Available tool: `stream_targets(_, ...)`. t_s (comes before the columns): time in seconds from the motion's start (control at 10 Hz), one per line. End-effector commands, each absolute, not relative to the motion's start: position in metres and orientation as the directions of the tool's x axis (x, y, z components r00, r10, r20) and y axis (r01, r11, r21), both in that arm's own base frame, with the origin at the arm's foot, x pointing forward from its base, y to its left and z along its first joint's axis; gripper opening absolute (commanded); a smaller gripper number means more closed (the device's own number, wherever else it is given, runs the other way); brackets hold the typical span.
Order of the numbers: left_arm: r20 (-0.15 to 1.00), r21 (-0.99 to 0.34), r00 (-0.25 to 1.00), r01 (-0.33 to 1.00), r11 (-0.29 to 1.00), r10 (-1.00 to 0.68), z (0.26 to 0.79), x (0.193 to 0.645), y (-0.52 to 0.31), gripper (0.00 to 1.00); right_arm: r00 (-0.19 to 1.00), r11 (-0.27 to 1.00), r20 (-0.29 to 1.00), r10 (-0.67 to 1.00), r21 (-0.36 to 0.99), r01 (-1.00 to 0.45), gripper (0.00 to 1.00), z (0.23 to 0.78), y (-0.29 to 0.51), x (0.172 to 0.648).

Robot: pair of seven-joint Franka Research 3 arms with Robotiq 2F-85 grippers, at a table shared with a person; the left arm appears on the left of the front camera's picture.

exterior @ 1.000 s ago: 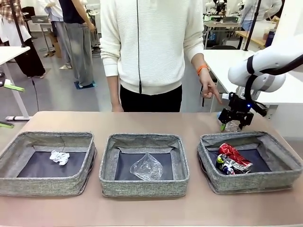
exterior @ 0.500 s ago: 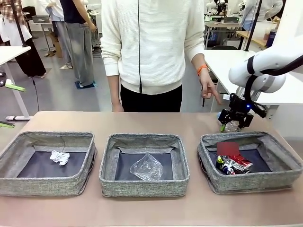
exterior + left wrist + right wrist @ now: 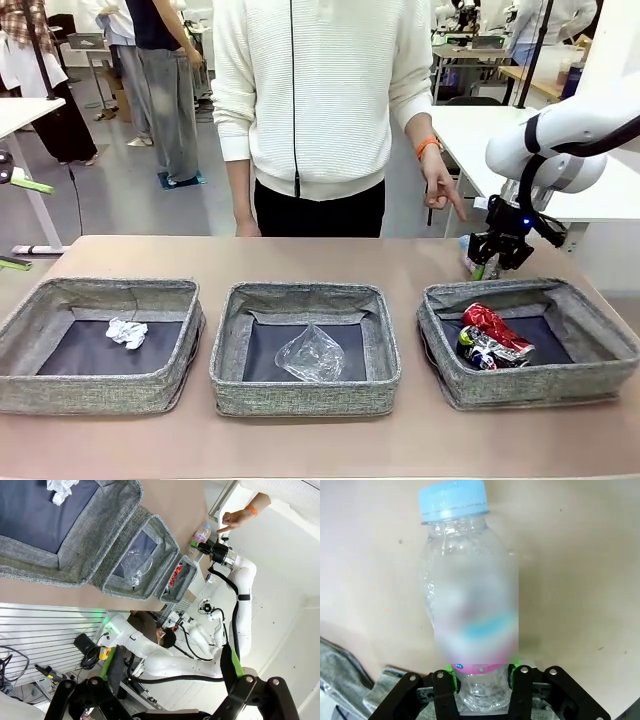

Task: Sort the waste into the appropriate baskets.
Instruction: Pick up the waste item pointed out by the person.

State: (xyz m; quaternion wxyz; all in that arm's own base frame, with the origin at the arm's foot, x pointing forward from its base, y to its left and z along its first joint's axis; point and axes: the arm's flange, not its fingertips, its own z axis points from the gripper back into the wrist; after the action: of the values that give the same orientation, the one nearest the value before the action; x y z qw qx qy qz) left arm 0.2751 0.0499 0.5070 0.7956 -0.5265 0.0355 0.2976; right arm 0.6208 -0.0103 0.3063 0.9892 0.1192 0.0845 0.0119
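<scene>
Your right gripper has its fingers clamped on the lower part of the bottle, behind the right bin that holds the two cans. That is the pick-up step. Next you lift it and carry it left to the middle bin, where the plastic lies. Your left gripper hangs wide open, holding nothing.

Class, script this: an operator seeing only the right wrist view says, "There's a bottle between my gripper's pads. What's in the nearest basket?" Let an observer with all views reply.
Observer: The right basket, just in front of your right gripper and the bottle, holds a red can and a dark-blue can.
Operator: And plastic?
Observer: The clear plastic piece lies in the middle basket.
Operator: Anyone close?
Observer: A person's hand points down beside your gripper.
</scene>
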Motion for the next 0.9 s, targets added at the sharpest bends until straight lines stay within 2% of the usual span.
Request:
stream_targets(0.0, -0.36, -0.827, 0.831, -0.494, 0.268, 0.424, 0.509, 0.274, 0.052, 1.0, 0.981, 0.962, -0.193, 0.014, 0.27, 0.039, 0.0, 0.307, -0.013, 0.621)
stream_targets(0.4, -0.36, -0.827, 0.831, -0.494, 0.268, 0.424, 0.509, 0.274, 0.052, 1.0, 0.981, 0.955, -0.193, -0.014, 0.289, 0.07, 0.0, 0.316, -0.028, 0.616)
stream_targets(0.5, -0.36, -0.827, 0.831, -0.494, 0.268, 0.424, 0.509, 0.274, 0.052, 1.0, 0.982, 0.948, -0.179, -0.066, 0.296, 0.118, 0.0, 0.327, -0.038, 0.613)
stream_targets(0.8, -0.36, -0.827, 0.831, -0.494, 0.268, 0.424, 0.509, 0.274, 0.052, 1.0, 0.958, 0.88, -0.164, -0.234, 0.383, 0.28, 0.0, 0.407, -0.057, 0.582)
